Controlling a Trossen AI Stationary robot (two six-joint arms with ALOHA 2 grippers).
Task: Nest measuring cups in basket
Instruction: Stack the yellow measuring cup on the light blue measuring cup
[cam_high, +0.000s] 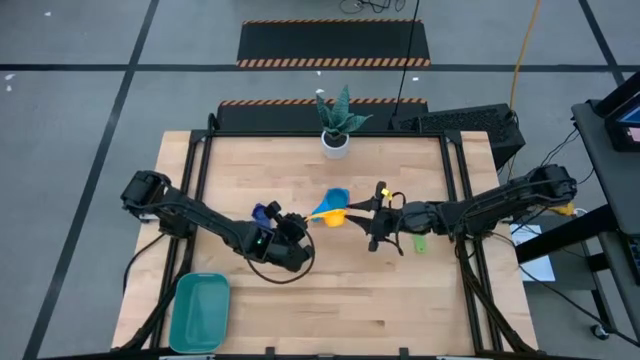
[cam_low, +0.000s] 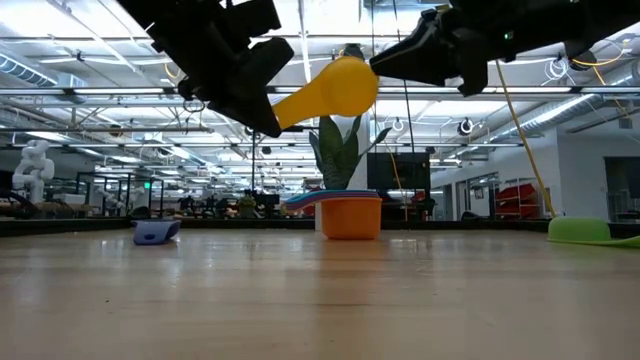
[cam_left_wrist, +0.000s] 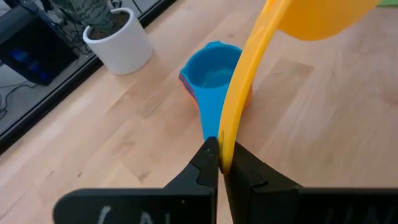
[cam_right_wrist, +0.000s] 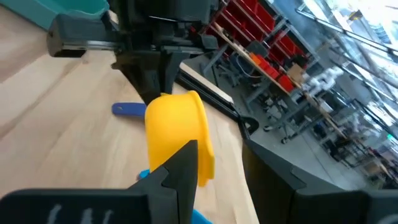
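Observation:
The yellow measuring cup (cam_low: 338, 88) hangs in the air above the table's middle, tilted, its flat handle running down to my left gripper (cam_left_wrist: 221, 163), which is shut on it. My right gripper (cam_high: 358, 213) stands close against the cup's bowl from the table's right; whether it touches I cannot tell. Below, the light blue cup (cam_left_wrist: 213, 70) sits nested on top of the orange cup (cam_low: 350, 217). The navy cup (cam_high: 265, 212) and the green cup (cam_high: 420, 242) lie apart on the wood. The teal basket (cam_high: 200, 312) sits at the near left corner. My left gripper pinches the yellow cup's handle near its free end (cam_left_wrist: 227, 140) between its two fingers, which lie across the thin strip. The cup is lifted clear of the table, its bowl (cam_left_wrist: 317, 15) out beyond the fingers and higher than them.
A white pot with a green plant (cam_high: 336, 128) stands at the far edge's middle. Bare wood lies between the cup stack and the basket. A dark box with cables (cam_high: 460, 125) sits beyond the far right corner.

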